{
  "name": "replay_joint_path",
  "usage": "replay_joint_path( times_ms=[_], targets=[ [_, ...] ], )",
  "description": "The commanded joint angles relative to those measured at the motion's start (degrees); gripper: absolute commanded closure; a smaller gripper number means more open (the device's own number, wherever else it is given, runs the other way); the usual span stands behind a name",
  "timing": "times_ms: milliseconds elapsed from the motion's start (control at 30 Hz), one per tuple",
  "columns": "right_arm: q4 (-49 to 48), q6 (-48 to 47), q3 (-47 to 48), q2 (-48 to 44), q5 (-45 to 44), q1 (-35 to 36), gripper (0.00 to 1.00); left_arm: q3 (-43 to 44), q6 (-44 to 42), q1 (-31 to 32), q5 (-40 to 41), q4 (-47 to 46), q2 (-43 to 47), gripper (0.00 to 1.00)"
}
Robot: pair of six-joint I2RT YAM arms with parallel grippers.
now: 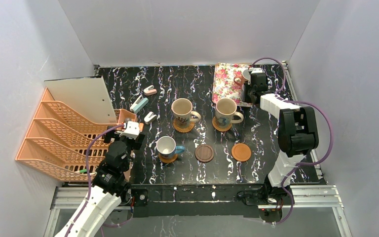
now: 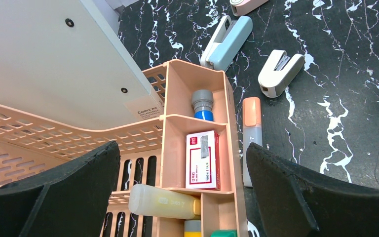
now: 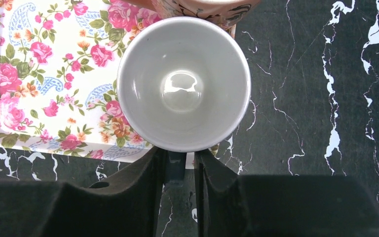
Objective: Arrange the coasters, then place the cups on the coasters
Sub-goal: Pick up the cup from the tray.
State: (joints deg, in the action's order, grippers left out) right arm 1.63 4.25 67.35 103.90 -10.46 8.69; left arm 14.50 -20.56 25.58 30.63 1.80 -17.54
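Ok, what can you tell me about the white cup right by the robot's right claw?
The cup is round, shiny white inside and empty, and looks like glazed ceramic. It stands upright on a corner of the flowery tray. Its dark blue handle sits between the two fingers of the right gripper; I can't tell whether they pinch it yet. A patterned cup stands close behind it.

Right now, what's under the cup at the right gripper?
Floral tray shows beside one side of the cup, black table beside the other; directly beneath is hidden by the cup.
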Motion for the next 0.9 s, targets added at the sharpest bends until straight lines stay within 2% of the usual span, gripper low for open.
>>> replay_joint_path(
  times_ms=[0,133,267,500,867],
  targets=[
    [-3.67,-1.54,0.51,0.17,-0.24,-0.41,0.68,-0.43,0.23,-0.27,0.08,-0.05,0.29,0.02],
    [-5.32,-2.73,-0.31,0.4,-0.7,-0.38,0.8,-0.36,0.24,-0.27,0.12,-0.05,0.14,0.02],
    [-5.23,-2.78,-0.2,0.27,-0.79,-0.38,0.98,-0.44,0.22,-0.27,0.01,-0.05,0.32,0.02],
    [-5.57,-2.86,-0.96,-2.62,0.21,-0.37,0.99,-0.44,0.17,-0.27,0.04,-0.04,0.32,0.02],
    [-12.56,-4.16,-6.67,-14.8,0.5,-0.37,0.99,-0.35,0.17,-0.27,0.18,-0.07,0.0,0.02]
  ],
)
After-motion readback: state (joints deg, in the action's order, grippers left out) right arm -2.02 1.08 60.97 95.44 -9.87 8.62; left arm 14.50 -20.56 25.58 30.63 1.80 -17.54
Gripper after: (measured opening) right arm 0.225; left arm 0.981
